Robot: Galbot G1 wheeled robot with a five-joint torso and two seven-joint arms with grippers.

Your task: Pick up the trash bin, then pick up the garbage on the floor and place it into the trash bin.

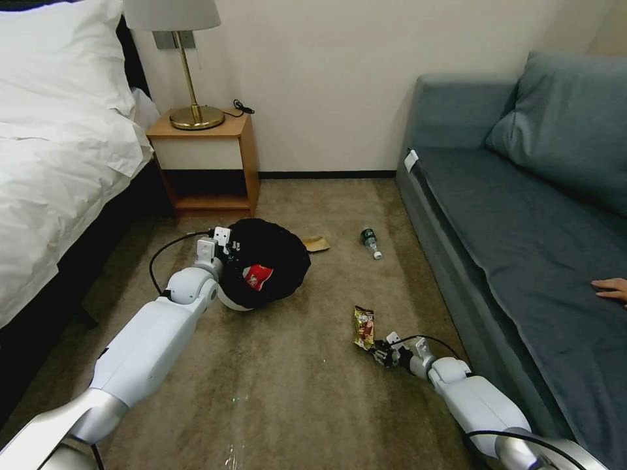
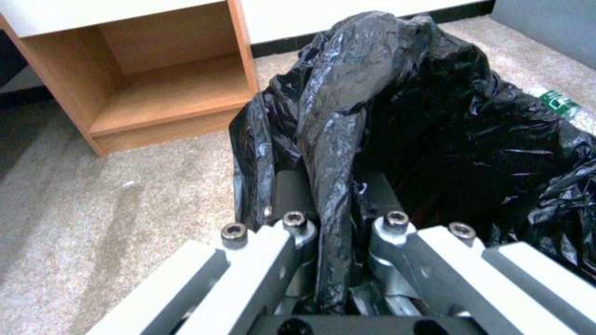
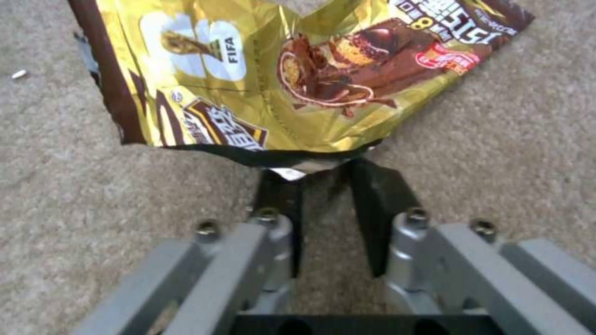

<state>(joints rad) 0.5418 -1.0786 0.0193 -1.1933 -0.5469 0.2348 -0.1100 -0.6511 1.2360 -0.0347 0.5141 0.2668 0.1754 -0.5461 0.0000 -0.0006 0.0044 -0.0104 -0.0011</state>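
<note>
The trash bin [image 1: 277, 251], white with a black bag over its rim, is tipped with its mouth towards me, and a red-and-white packet [image 1: 257, 276] lies inside. My left gripper [image 1: 224, 246] is shut on the bin's bagged rim [image 2: 332, 139] at its left side. A gold-brown snack wrapper [image 1: 364, 326] lies on the carpet. My right gripper [image 1: 379, 353] is low beside it and open, its fingertips [image 3: 279, 190] at the wrapper's near edge [image 3: 273, 93]. Crumpled tan paper [image 1: 317, 243] and a small bottle [image 1: 370, 241] with a green label lie beyond the bin.
A wooden nightstand [image 1: 209, 153] with a brass lamp stands behind the bin, and a bed [image 1: 59, 170] runs along the left. The blue-grey sofa [image 1: 522, 228] borders the right, close to my right arm. Open carpet [image 1: 281, 391] lies between the arms.
</note>
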